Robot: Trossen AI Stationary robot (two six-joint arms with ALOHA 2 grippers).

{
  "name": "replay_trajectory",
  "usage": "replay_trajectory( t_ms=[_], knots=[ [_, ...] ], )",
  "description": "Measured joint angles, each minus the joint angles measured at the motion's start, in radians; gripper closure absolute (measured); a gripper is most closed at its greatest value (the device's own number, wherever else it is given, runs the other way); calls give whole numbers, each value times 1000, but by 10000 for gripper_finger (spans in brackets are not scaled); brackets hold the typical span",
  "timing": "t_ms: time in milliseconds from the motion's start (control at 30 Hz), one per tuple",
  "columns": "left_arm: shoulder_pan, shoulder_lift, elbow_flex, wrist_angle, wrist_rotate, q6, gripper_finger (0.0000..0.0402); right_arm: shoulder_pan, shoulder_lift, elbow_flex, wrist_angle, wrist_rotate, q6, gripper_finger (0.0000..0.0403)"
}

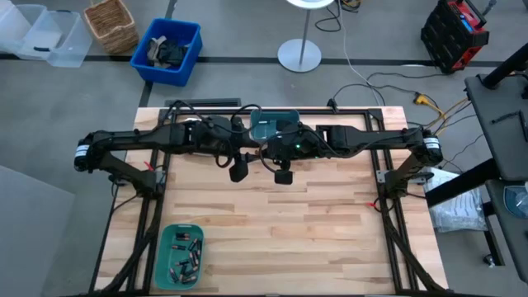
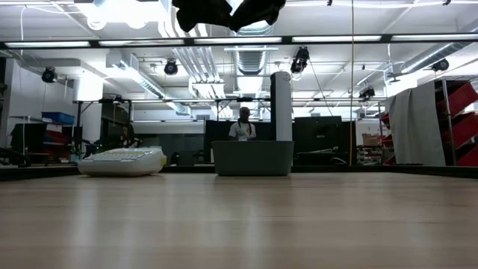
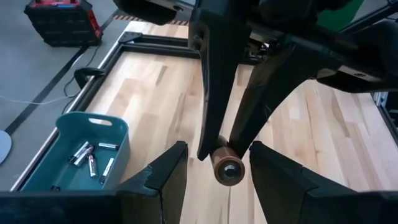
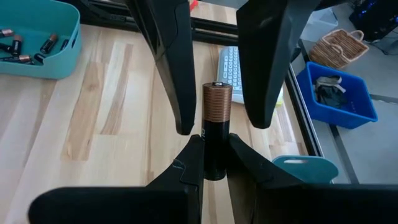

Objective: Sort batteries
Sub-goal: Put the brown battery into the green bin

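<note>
My right gripper (image 1: 284,175) (image 4: 216,140) hangs above the middle of the table, shut on one battery (image 4: 216,134) with a black body and a copper-coloured end. My left gripper (image 1: 238,171) (image 3: 217,149) faces it, open. Its two fingers (image 4: 177,81) stand on either side of the battery's copper end, with a gap on each side. A teal bin (image 1: 180,256) (image 3: 118,134) at the near left corner holds several more batteries (image 3: 93,158). In the low view both grippers (image 2: 224,11) show only at the picture's top. My right gripper pinches the battery's black half (image 4: 215,163) between its two fingers. The battery lies along the fingers, and its copper end (image 4: 217,99) sticks out past the fingertips toward my left gripper. It is lifted clear of the table.
A second teal bin (image 1: 275,125) (image 2: 252,157) stands at the far middle, partly under the arms. A white label-maker with keypad (image 2: 122,161) (image 4: 231,62) lies near it. Black frame rails (image 1: 148,206) run along the table's sides. Bare wood (image 1: 313,239) lies toward the near edge.
</note>
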Motion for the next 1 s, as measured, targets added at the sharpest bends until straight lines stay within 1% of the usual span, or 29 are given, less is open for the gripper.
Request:
replay_trajectory(
  t_ms=[133,200,300,433,467,633,667,733,800,867,1000],
  knots=[
    [0,0,0,4,0,8,253,0,0,0,0,0,0,369],
    [0,0,0,4,0,8,268,0,0,0,0,0,0,369],
    [0,0,0,4,0,8,305,0,0,0,0,0,0,369],
    [0,0,0,3,3,16,368,0,0,0,0,2,4,369],
    [0,0,0,2,3,17,374,0,0,0,0,3,4,369],
    [0,-3,0,-5,-3,17,374,0,0,0,0,2,4,369],
    [0,-6,0,-12,-3,17,374,0,0,0,2,1,5,363],
    [0,-19,0,-33,-4,16,374,0,0,0,10,0,20,338],
    [-1,-46,-1,-101,-30,16,374,0,-6,-1,-15,0,44,306],
    [0,-79,-1,-139,-35,6,374,0,-12,0,-16,0,53,277],
    [-8,-158,-1,-295,-26,-54,374,-7,-16,0,-71,0,53,235]
  ],
)
